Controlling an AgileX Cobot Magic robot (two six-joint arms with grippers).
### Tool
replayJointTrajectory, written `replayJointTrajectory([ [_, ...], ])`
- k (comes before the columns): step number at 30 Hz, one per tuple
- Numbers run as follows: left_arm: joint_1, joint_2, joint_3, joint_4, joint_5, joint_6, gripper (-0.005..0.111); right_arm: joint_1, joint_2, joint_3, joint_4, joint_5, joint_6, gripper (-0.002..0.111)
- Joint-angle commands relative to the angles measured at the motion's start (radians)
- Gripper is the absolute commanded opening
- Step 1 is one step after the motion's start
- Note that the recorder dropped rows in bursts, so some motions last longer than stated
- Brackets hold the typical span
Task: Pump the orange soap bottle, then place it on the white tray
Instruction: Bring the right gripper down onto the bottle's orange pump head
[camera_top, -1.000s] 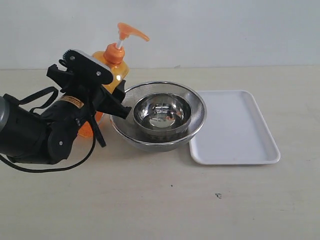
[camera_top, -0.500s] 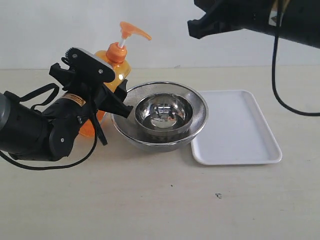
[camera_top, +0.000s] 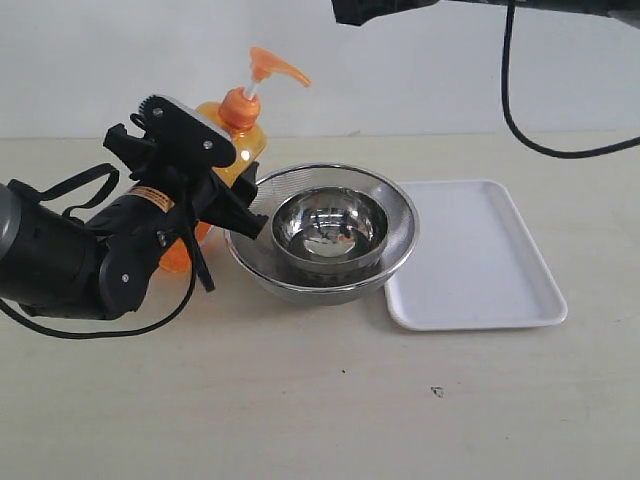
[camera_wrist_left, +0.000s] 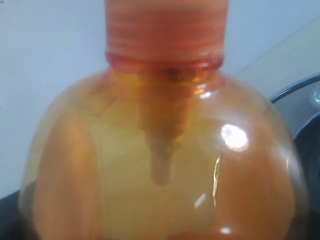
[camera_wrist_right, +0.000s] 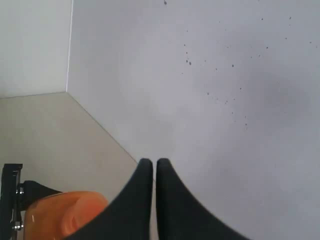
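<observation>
Held tilted at the bench's back-left, orange soap bottle (camera_top: 240, 135), long axis slanting to the right, spout toward right edge; left pincer (camera_top: 222, 182) grasping its body; right pincer (camera_wrist_right: 154, 167) clenched.

You are at a bare robot test bench in a lab-like room, not a home. A plain beige tabletop (camera_top: 300, 420) meets a blank white wall (camera_top: 450, 90). A black cabled robot arm (camera_top: 70, 260) works among staged props: nested steel bowls (camera_top: 405, 215), a white tray (camera_top: 480, 260) and an orange soap bottle (camera_top: 235, 125).

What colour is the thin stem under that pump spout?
White stem on the translucent orange plastic soap bottle; exterior view shows it best.
</observation>
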Motion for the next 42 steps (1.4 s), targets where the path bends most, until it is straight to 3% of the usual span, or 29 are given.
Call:
replayJointTrajectory([
  [1,0.001,0.004,0.004,-0.01,0.077,-0.009,0.005,0.001,0.027,-0.041,-0.031,-0.011,0.04,0.0],
  [17,-0.003,0.004,0.004,-0.007,0.097,-0.009,0.005,0.017,0.152,-0.181,-0.189,-0.061,0.305,0.0],
  [22,-0.003,0.004,0.004,-0.007,0.106,-0.009,0.005,0.021,0.192,-0.195,-0.297,-0.149,0.411,0.0],
  [28,-0.003,0.004,0.004,-0.007,0.113,-0.009,0.005,0.021,0.203,-0.193,-0.488,-0.135,0.563,0.0],
  [42,-0.003,0.004,0.004,0.019,0.12,-0.009,0.005,0.021,0.203,-0.193,-0.478,-0.097,0.562,0.0],
])
